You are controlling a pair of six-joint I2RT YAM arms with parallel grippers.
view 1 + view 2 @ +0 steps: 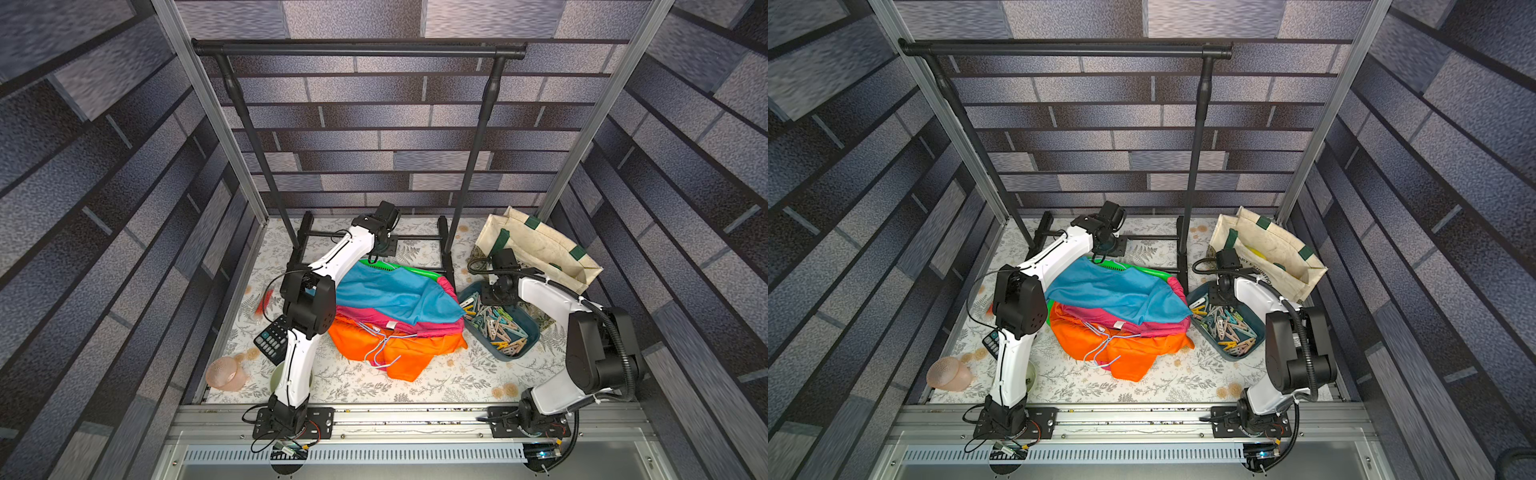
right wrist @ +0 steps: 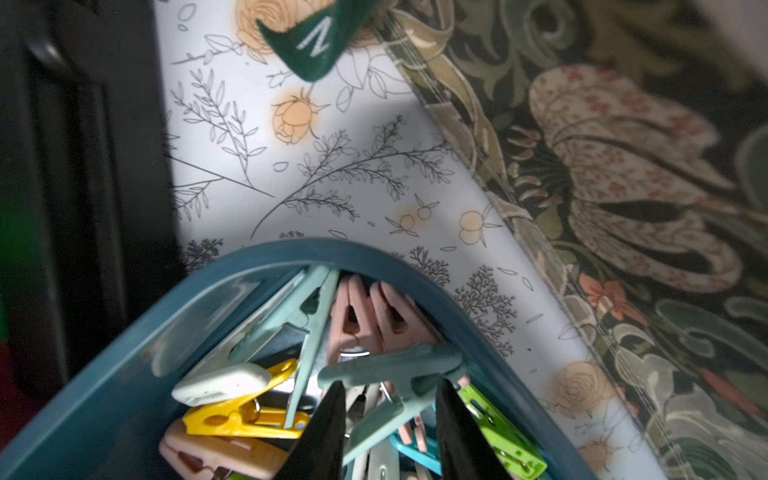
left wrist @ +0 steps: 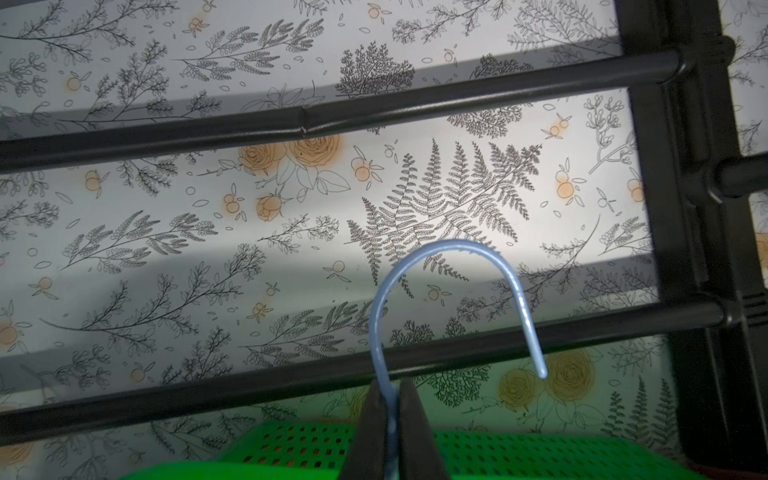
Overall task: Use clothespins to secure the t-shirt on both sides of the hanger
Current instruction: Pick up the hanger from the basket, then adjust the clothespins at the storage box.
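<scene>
clothespins (image 1: 496, 326) piled in blue bin (image 1: 482, 340), right of the clothes heap. My right gripper (image 2: 390, 386) is down in the bin, jaws open around a mint clothespin (image 2: 390, 365). blue t-shirt (image 1: 390, 291) tops the heap. My left gripper (image 3: 392, 388) is pinched tight on the hanger hook (image 3: 449, 245), just over the rack base (image 3: 332, 116).

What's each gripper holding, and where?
Left gripper: blue hanger, at the hook's stem. Right gripper: jaws flank a mint clothespin; grip open.
</scene>
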